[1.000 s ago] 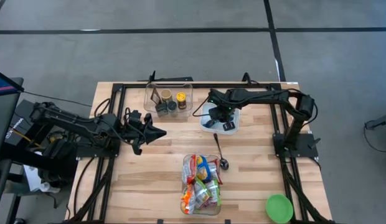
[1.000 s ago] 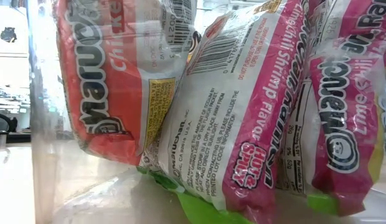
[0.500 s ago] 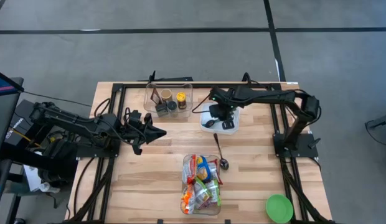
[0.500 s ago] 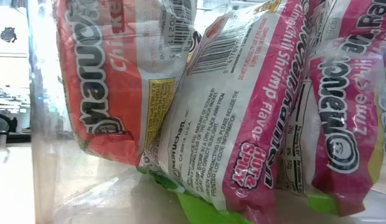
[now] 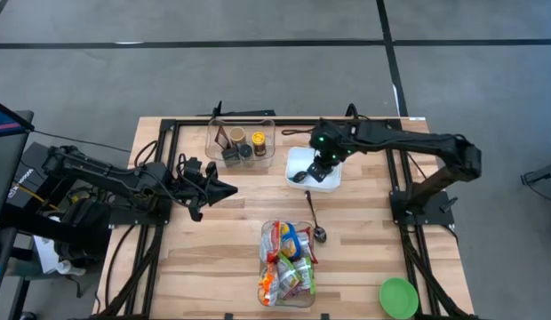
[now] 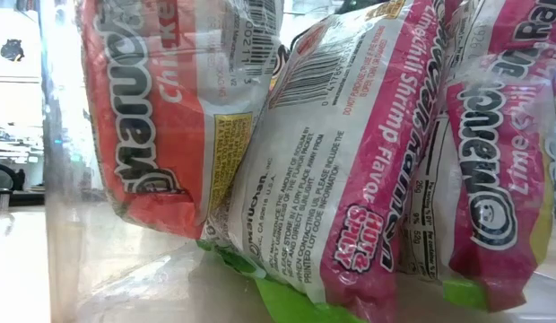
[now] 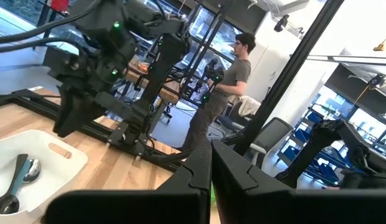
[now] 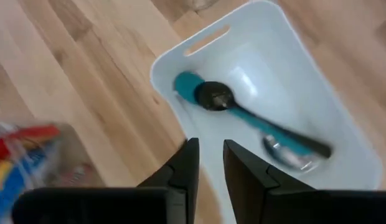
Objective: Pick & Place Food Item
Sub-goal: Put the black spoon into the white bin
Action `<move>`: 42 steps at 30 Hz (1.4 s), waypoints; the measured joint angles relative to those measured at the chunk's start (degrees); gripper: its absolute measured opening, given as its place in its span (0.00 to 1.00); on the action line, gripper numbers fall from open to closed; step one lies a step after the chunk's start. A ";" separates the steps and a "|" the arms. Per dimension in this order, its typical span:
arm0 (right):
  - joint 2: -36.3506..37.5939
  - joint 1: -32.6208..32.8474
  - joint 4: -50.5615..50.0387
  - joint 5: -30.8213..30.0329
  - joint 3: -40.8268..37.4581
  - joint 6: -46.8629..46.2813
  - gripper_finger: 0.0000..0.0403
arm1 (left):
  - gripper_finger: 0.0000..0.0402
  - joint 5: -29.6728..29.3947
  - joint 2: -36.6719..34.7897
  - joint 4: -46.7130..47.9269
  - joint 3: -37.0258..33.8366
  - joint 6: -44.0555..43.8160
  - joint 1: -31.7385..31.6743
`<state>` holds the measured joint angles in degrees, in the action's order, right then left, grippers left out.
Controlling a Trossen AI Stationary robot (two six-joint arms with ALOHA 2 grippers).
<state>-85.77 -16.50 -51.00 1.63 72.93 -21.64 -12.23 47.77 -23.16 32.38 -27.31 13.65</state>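
From up top: my right gripper (image 5: 321, 169) hangs over the white tray (image 5: 298, 160) at the back of the table (image 5: 213, 258), my left gripper (image 5: 224, 188) parks off by the left side; the ramen packets (image 5: 287, 263) sit jumbled in a clear bin (image 5: 262, 233) near the front edge, well apart from both claws; a spoon (image 5: 313, 218) lies on the wood between tray and bin.

Low cam is basically all ramen: an orange packet (image 6: 161, 108), then pink-and-white shrimp ones (image 6: 350, 152), glossy and crinkled, pressed against the bin wall.

Left wrist: my fingers (image 7: 193, 180) are pinched together, empty; a person (image 7: 221, 93) stands in the room behind.

Right wrist: my fingers (image 8: 183, 168) sit a bit apart, holding nothing, above the tray with a teal-handled spoon (image 8: 243, 118) lying in it.
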 joint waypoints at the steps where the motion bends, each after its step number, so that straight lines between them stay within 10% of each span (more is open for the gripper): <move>1: 0.26 0.49 -0.04 -0.02 0.00 -2.73 0.17 | 0.00 0.00 0.00 -0.02 0.00 0.00 -0.02; 42: -16.75 20.11 -3.36 -4.46 -0.08 -40.16 0.17 | 0.00 -0.22 0.02 -0.28 0.02 0.00 -0.01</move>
<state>-102.52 3.60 -54.36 -2.83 72.84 -61.81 -12.45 47.79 -23.44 32.40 -27.31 13.64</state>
